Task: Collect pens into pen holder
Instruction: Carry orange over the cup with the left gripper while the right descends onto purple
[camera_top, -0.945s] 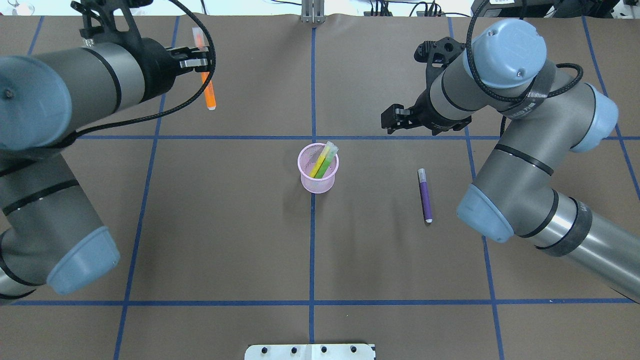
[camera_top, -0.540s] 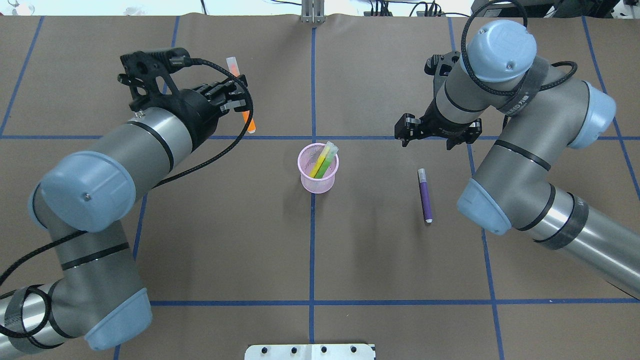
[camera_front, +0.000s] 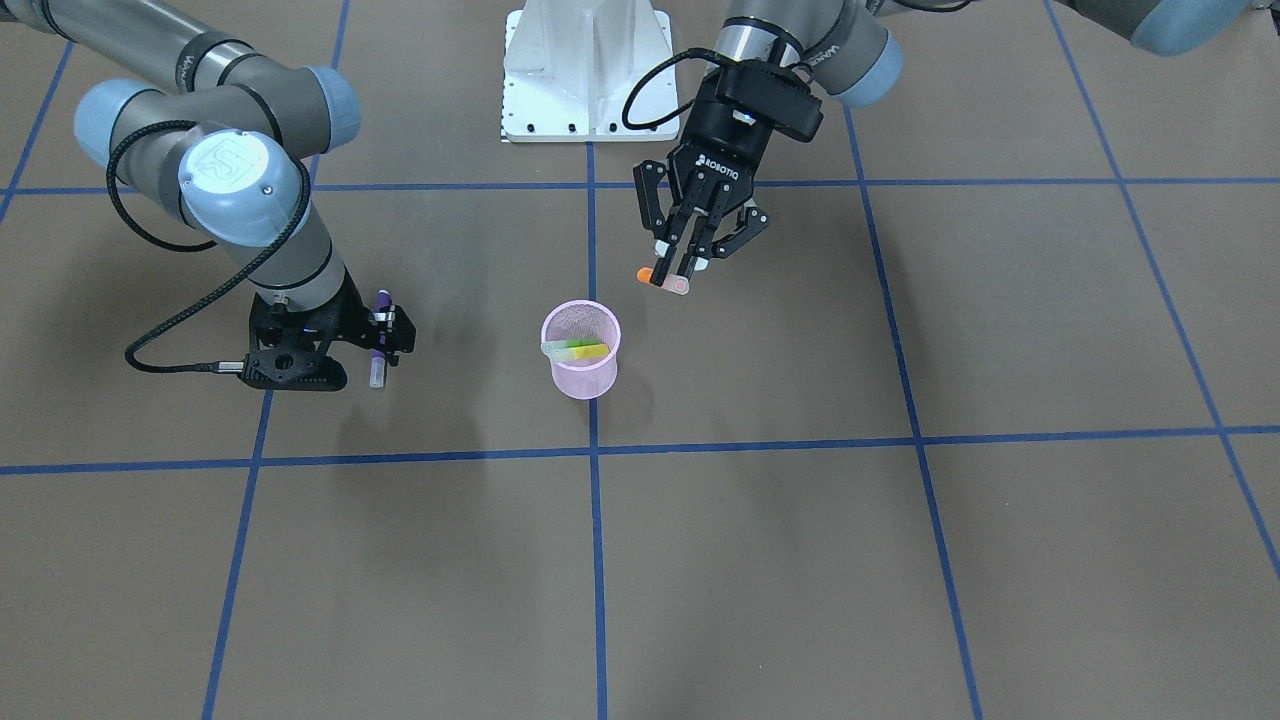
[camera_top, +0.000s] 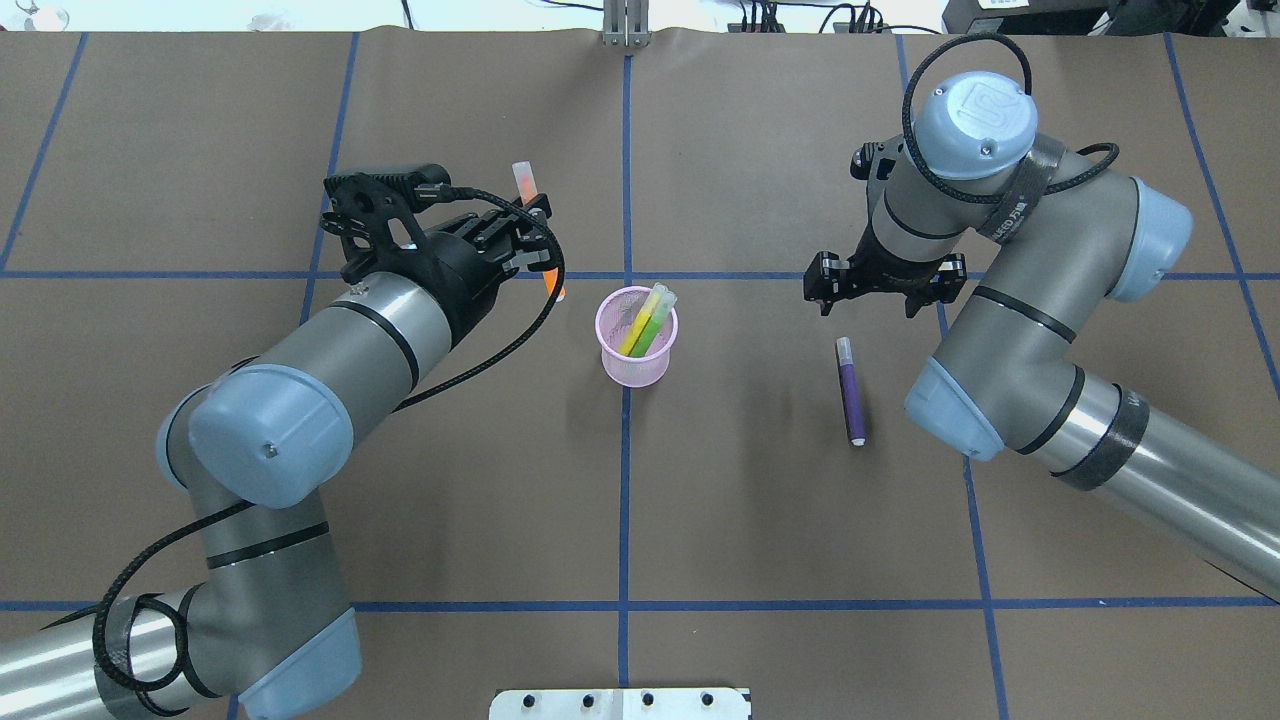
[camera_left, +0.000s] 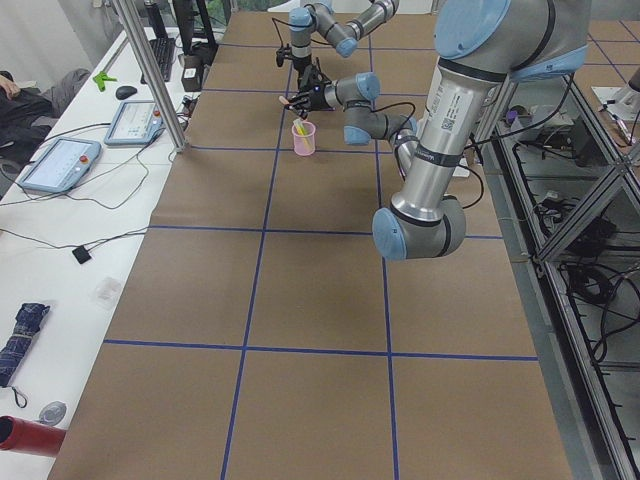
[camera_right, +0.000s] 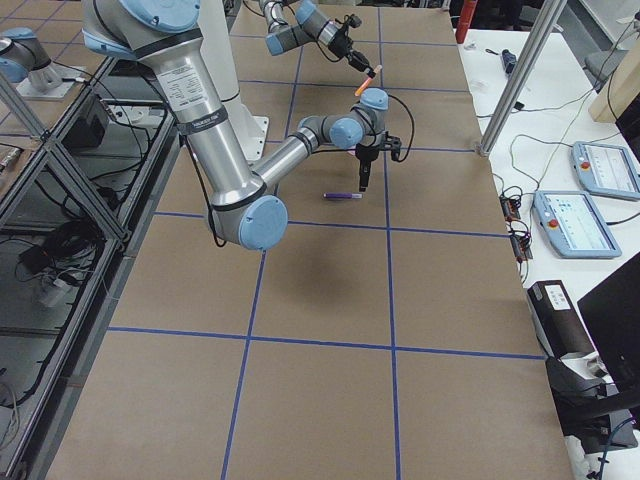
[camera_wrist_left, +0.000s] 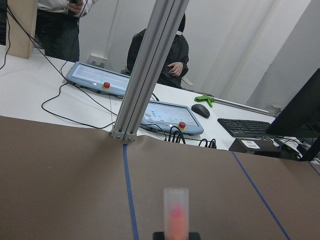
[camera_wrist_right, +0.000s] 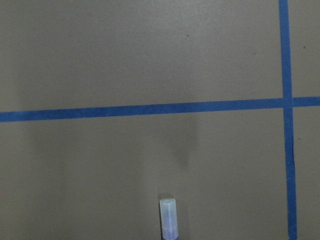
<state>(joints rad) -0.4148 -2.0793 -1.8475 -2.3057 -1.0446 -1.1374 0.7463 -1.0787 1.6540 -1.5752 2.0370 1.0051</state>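
**Table** (camera_top: 450, 480). Brown surface marked with a blue tape grid; it carries every item below.

**Left arm** (camera_top: 330, 360). The elbow is folded and the forearm reaches far and right, towards the table centre. The wrist is tipped low enough that its camera looks across the table rather than down at it.

**Right arm** (camera_top: 1040, 300). The forearm reaches in from the right and the wrist is turned straight down.

**Left gripper** (camera_top: 535, 240). Its fingers are clenched on the orange pen (camera_top: 523, 185), which is held off the table and crosswise to them. The pen's long axis runs roughly near to far, with the clear cap at the far end.

**Right gripper** (camera_top: 885, 283). The jaws appear parted and grip nothing.

**Pen holder** (camera_top: 637, 350). The pink mesh cup stands upright at the grid crossing in the table centre. It lies just right of the left gripper and slightly nearer the robot. This offset governs the coming move, which is judged to be a short carry over the rim and a tilt of the pen towards upright.

**Green and yellow pens** (camera_top: 650, 312). Both lean inside the cup, caps towards the far rim.

**Purple pen** (camera_top: 851, 395). It lies flat on the table, well right of the cup, long axis near to far and clear cap far. The right gripper hangs just beyond the cap end, and the right arm is the nearer one.
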